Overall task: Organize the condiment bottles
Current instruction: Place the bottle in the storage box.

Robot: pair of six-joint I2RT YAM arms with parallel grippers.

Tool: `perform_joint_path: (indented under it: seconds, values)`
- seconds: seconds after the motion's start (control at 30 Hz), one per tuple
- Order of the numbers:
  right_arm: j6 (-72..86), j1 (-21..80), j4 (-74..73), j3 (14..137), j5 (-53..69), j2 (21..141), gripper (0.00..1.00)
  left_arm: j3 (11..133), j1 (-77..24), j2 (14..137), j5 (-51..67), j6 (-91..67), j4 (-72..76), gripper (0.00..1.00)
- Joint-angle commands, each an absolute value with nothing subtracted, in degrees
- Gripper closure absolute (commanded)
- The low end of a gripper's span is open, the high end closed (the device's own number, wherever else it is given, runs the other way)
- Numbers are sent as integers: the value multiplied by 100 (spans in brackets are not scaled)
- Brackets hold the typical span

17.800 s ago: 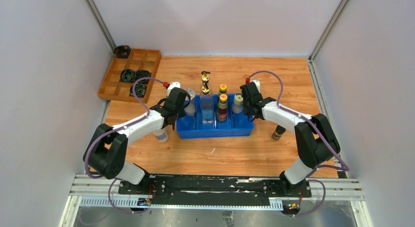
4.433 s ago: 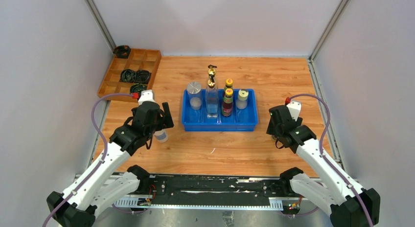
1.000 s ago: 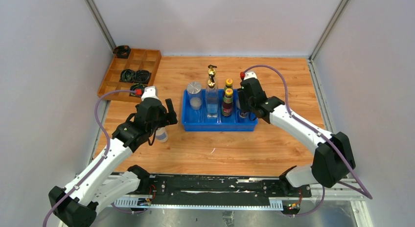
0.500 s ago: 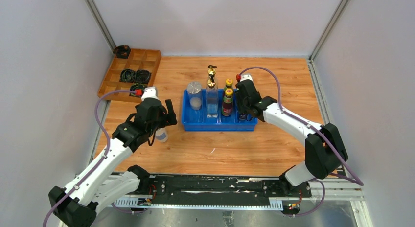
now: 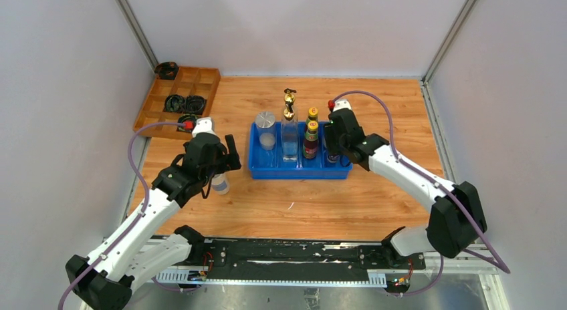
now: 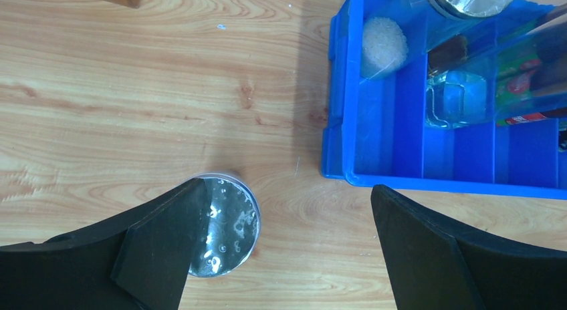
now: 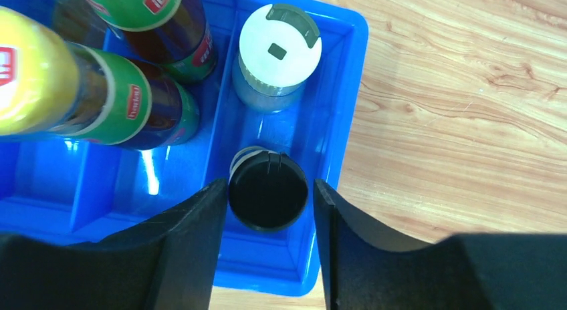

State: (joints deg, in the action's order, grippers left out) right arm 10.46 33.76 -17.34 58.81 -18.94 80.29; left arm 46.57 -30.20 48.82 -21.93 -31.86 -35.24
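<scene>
The blue bin (image 5: 301,171) holds a tall clear gold-spouted bottle (image 5: 289,133), two dark yellow-capped bottles (image 5: 311,139) and a silver-lidded jar (image 5: 266,126). In the right wrist view a cream-lidded jar (image 7: 277,56) stands in the bin's right compartment (image 7: 341,123). In front of it stands a small black-capped bottle (image 7: 268,193) on the bin floor. My right gripper (image 7: 269,184) straddles its cap, slightly open, with a narrow gap at the right finger. My left gripper (image 6: 286,188) hangs wide open over the table. Another silver-lidded jar (image 6: 224,226) stands partly under its left finger.
A wooden divided tray (image 5: 177,99) with black coiled rings sits at the back left against the wall. The bin's left wall (image 6: 341,123) lies just right of the left gripper. Grey walls close in both sides.
The right jaws have widened a little around the black-capped bottle, and the right arm has risen. The left arm has risen and moved away from the bin, and its gripper has opened wide.
</scene>
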Motion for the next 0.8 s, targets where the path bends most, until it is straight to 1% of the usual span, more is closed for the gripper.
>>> perform_joint_path:
  seconds: [0.0,0.1,0.17,0.3,0.53,0.7,0.77]
  values:
    - [1003,3467,-1950,5842,-1810,7551,42,4821,-3049,4912,-2329,-3145,-3612,0]
    - [952,3472,-1986,5845,-1705,7325,36,4791,-3048,4916,-2337,-3155,-3612,0]
    - [921,3463,-1980,5849,-1680,7254,38,4769,-3050,4922,-2333,-3168,-3598,0]
    - [888,3471,-2102,5950,-1719,7295,36,4746,-3050,4917,-2321,-3179,-3581,0]
    - [943,3475,-2089,5774,-1868,6989,39,4662,-3050,4897,-2304,-3172,-3498,0]
    - [767,3484,-2066,5870,-1585,7477,44,4600,-3050,4950,-2231,-3209,-3413,0]
    - [748,3521,-2268,6008,-1454,7763,46,4597,-3050,4948,-2224,-3212,-3414,0]
